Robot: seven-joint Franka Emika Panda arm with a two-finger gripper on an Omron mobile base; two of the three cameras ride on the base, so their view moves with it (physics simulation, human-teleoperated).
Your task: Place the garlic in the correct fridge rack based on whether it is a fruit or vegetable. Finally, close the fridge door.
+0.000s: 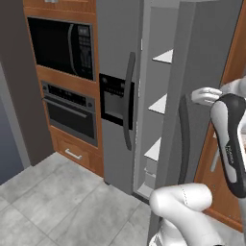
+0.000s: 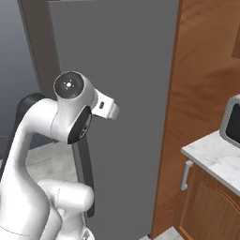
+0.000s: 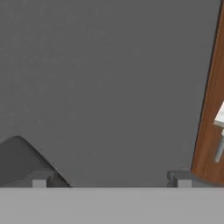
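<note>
Hand (image 3: pixel 111 179) spread (empty), facing fridge door (image 3: pixel 105 78)

A black microwave (image 1: pixel 60 45) sits above a wall oven (image 1: pixel 70 111) in wood cabinetry at left. A marble counter (image 2: pixel 213 157) stands at right.

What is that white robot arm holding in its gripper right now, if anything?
Nothing. In the hand view the gripper is open with nothing between its tips, facing the plain grey fridge door.

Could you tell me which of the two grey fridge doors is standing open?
The plain fridge door with the long dark handle, beside the arm, stands ajar, exposing white shelves; the dispenser door with the black panel sits shut.
</note>
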